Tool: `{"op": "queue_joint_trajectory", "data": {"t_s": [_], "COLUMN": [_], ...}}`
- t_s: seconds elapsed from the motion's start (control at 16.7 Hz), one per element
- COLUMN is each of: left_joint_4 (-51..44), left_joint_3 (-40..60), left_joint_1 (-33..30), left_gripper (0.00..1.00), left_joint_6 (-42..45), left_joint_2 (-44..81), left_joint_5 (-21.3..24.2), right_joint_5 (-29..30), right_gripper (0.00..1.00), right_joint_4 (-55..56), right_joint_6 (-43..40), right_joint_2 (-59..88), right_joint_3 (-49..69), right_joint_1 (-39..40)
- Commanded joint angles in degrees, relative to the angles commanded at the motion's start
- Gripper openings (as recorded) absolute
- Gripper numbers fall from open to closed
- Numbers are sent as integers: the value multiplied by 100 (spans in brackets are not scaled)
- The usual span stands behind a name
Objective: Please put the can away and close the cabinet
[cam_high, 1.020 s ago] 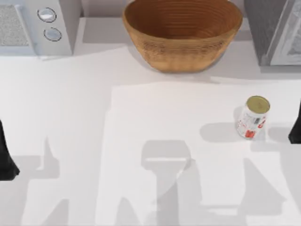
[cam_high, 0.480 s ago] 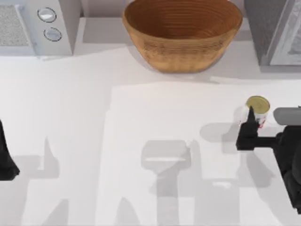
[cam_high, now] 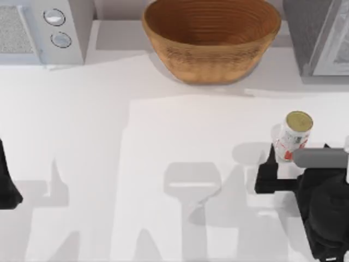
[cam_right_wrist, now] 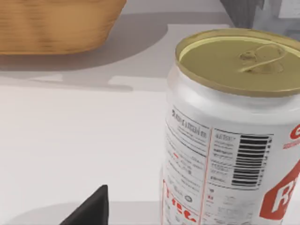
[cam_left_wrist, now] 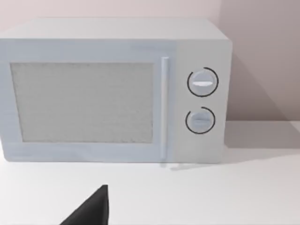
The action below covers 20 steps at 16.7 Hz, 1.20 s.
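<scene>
My right gripper [cam_high: 272, 172] has slid in from the right side and now sits just in front of the can [cam_high: 293, 136], very near but not holding it. I cannot tell how wide its fingers are. So I think the grab comes next. The can stands upright, with the cabinet [cam_high: 319, 35] far behind it. It has a barcode, tiny print I cannot read, and big red letters cut off. My left gripper [cam_high: 8, 188] waits far to the left.
</scene>
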Motion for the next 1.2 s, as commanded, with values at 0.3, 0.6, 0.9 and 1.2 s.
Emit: {"op": "queue_joint_trajectory", "data": {"t_s": [0.3,0.6,0.9,1.2], "left_joint_4": [0,0,0,0], "left_joint_3": [0,0,0,0], "left_joint_1": [0,0,0,0], "left_gripper": [100,100,100,100], "left_joint_6": [0,0,0,0], "left_joint_2": [0,0,0,0], "left_joint_5": [0,0,0,0], "right_joint_5": [-6,-321,-736,-752], "right_gripper": [100,100,100,92], "right_joint_4": [-5,-239,-570,-582], "right_joint_6": [-3,-99,-219,-223], "right_joint_2": [-1,190,462,472], "right_joint_3": [-21,490,1158,1183], "right_joint_1": [-22,-333,-765,-781]}}
